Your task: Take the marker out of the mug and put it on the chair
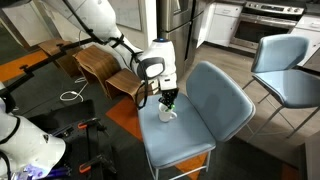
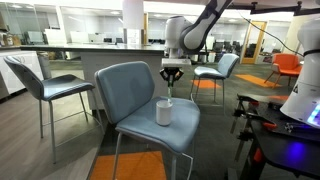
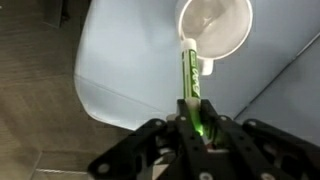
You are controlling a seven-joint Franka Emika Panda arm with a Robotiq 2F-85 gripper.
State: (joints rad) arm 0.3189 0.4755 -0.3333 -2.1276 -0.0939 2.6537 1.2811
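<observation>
The green marker is held upright in my gripper, which is shut on its upper end. Its lower tip points at the rim of the white mug below; I cannot tell whether the tip is still inside. In both exterior views the gripper hangs just above the mug, with the marker showing between them. The mug stands on the seat of the grey-blue chair, near its middle. The chair seat shows around the mug in the wrist view.
A second grey-blue chair stands behind. Another chair stands near the counter, with more chairs behind. Wooden bent-ply pieces lie on the floor. My own arm's white body and dark equipment are close by.
</observation>
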